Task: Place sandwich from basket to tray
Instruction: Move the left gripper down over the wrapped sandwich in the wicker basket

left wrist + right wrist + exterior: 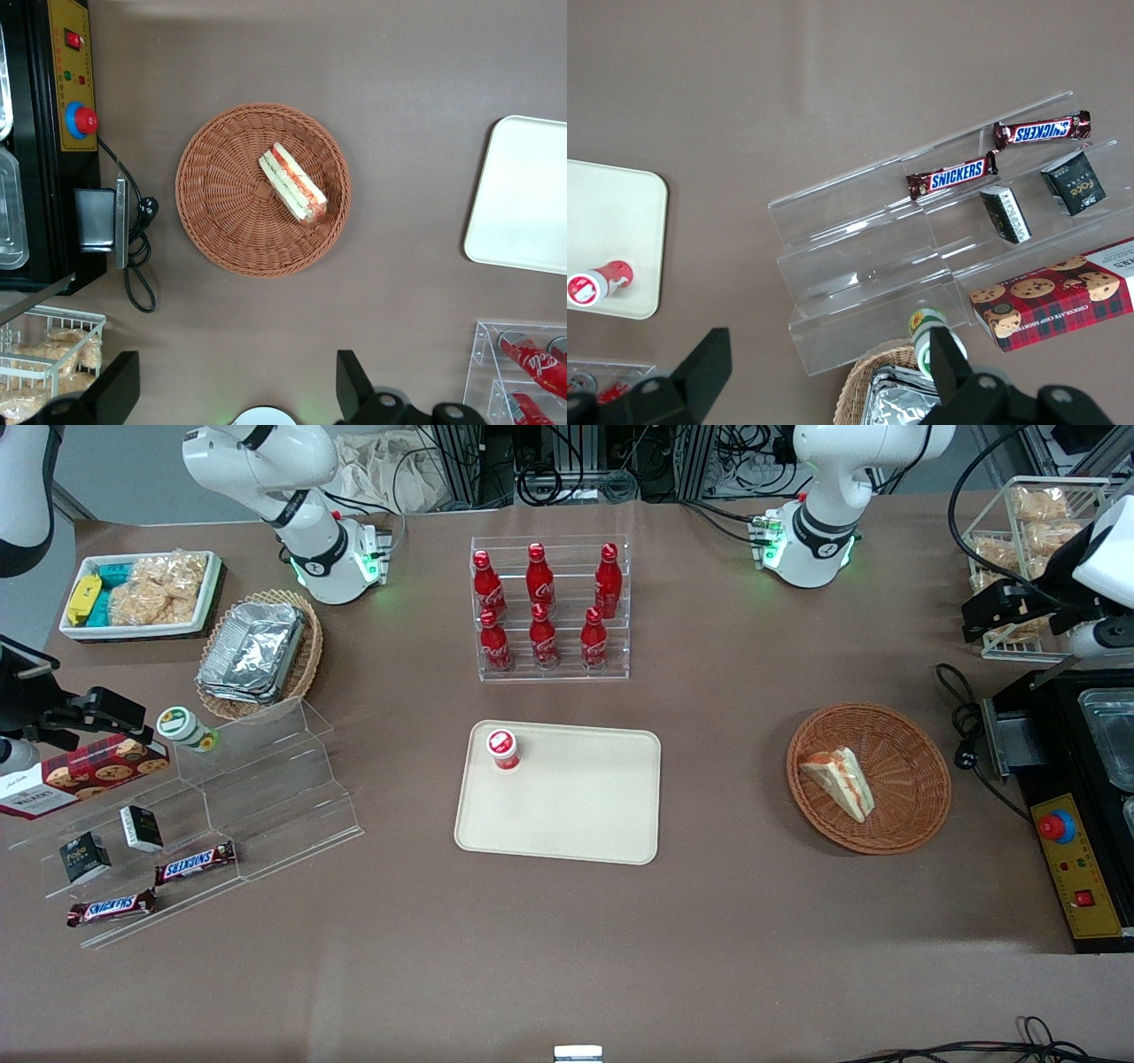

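Note:
The sandwich [838, 781], a white wedge with red and green filling, lies in the round reddish-brown basket [921, 797]. In the left wrist view the sandwich [293, 183] rests just off the middle of the basket [213, 204]. My gripper [979, 622] hangs high above the table, farther from the front camera than the basket, with its fingers [354, 382] wide apart. The gripper [235, 388] is open and holds nothing. The cream tray [576, 806] lies mid-table, toward the parked arm's end from the basket; a small red-capped bottle [502, 748] stands on it. An edge of the tray [523, 204] shows in the wrist view.
A black machine with a red button [1085, 806] and its cable [966, 717] sit beside the basket. A wire rack of bagged pastries [1028, 531] stands close to my gripper. A clear rack of cola bottles [551, 607] stands farther back than the tray.

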`<act>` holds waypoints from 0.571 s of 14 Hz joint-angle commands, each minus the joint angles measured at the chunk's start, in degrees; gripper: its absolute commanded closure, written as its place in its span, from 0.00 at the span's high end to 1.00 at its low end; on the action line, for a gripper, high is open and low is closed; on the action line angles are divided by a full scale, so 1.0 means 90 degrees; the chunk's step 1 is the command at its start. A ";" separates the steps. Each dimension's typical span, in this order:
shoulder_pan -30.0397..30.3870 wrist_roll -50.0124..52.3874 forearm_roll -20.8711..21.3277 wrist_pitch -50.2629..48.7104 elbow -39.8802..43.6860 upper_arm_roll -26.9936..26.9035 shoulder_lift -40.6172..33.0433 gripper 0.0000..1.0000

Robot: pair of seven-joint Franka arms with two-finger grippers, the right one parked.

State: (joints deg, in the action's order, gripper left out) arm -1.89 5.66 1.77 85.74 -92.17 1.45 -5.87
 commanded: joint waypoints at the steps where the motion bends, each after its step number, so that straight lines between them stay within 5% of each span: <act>1: -0.0005 -0.0151 -0.0069 -0.0054 -0.0091 -0.0034 -0.0168 1.00; 6: 0.0024 -0.0005 0.0018 -0.0045 -0.0149 -0.0034 -0.0081 1.00; 8: 0.0024 0.0860 -0.0059 0.0043 -0.0188 -0.0034 0.0221 1.00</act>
State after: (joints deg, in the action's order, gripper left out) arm -1.81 7.89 1.78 85.74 -93.08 1.10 -5.52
